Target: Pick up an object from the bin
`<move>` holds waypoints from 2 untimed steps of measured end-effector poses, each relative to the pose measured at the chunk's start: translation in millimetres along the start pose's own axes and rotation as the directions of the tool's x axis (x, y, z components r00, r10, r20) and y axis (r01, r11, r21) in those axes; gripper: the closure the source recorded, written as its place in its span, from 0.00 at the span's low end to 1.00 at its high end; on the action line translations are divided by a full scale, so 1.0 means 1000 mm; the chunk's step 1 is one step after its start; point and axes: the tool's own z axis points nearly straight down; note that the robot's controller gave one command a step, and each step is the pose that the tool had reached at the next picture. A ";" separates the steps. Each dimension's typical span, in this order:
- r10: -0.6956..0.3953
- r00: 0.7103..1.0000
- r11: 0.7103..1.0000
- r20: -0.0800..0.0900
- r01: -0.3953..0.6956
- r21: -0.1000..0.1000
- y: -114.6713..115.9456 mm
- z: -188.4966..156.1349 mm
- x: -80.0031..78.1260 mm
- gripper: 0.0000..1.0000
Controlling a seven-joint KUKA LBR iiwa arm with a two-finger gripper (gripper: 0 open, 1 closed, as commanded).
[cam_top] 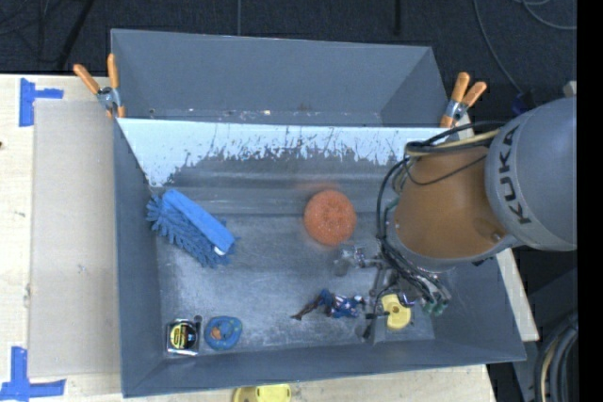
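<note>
My rounded grey metal arm link [542, 179] bears dark "KUKA" lettering. My wrist wears a glossy orange-brown dome cover [443, 207]. Noted: thin black cables [384, 193] loop round its nine o'clock edge. At its seven o'clock sits my gripper [398, 295], dark slender metalwork.

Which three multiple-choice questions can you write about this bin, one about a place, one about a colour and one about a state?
1. Where does the blue brush lie in the bin?
A. in the left part
B. in the near right corner
C. outside it

2. What colour is the round ball near the middle?
A. green
B. orange
C. white

3. How do the tape measure and the blue disc lie?
A. one stacked on the other
B. side by side on the floor
C. at opposite ends of the bin

Answers:
1 A, the brush lies close to the left wall.
2 B, the ball is plainly orange.
3 B, both sit next to each other in the near left corner.
</note>
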 end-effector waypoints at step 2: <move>0.092 0.996 0.996 0.002 -0.092 0.000 0.009 0.048 0.006 1.00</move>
